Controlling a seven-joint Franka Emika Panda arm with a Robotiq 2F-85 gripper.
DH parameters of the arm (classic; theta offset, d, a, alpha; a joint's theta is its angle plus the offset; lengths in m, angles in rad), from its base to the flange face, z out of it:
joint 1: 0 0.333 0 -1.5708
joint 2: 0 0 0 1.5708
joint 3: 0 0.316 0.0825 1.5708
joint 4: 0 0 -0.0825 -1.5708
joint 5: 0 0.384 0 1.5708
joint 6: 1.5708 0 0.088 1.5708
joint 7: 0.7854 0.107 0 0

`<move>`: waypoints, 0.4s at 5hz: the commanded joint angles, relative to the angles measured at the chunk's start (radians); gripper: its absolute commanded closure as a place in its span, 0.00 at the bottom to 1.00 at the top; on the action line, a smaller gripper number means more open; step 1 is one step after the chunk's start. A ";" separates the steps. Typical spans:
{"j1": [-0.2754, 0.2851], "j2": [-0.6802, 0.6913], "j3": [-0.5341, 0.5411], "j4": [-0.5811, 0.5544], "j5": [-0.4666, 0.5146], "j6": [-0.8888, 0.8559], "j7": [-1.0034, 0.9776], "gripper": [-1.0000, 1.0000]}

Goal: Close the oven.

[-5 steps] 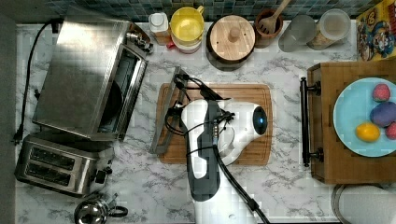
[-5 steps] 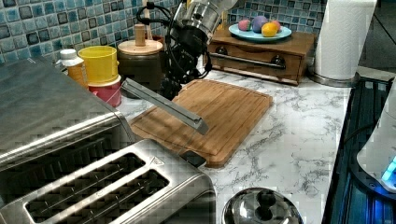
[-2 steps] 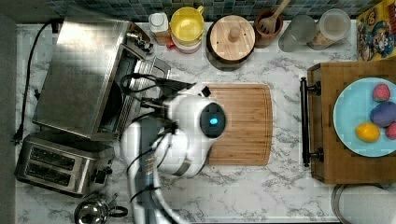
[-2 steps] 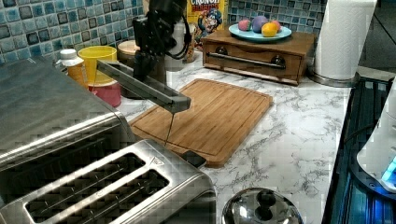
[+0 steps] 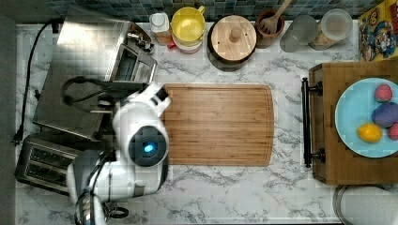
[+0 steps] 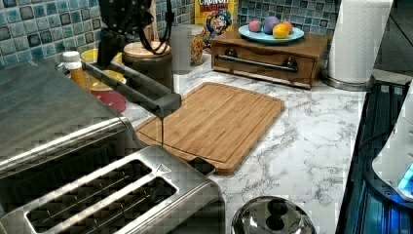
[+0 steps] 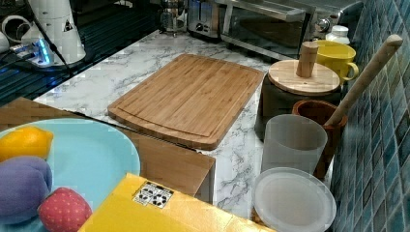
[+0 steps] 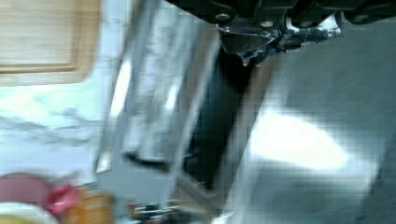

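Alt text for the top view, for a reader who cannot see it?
A white robot arm reaches over a steel toaster oven whose door is partly raised, beside a wooden cutting board on a marble counter.

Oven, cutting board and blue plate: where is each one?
oven (image 5: pixel 82 56): top view, its flat steel top.
cutting board (image 5: pixel 218 124): top view, middle of the wood.
blue plate (image 5: pixel 352 112): top view, bare part beside the fruit.

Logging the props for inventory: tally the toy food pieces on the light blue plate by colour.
Pink-red pieces: 2
Purple piece: 1
Yellow piece: 1
Total: 4
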 commanded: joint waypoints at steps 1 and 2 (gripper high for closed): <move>-0.017 -0.133 0.010 0.055 -0.169 -0.015 0.257 1.00; -0.116 -0.194 0.071 0.062 -0.414 -0.070 0.517 1.00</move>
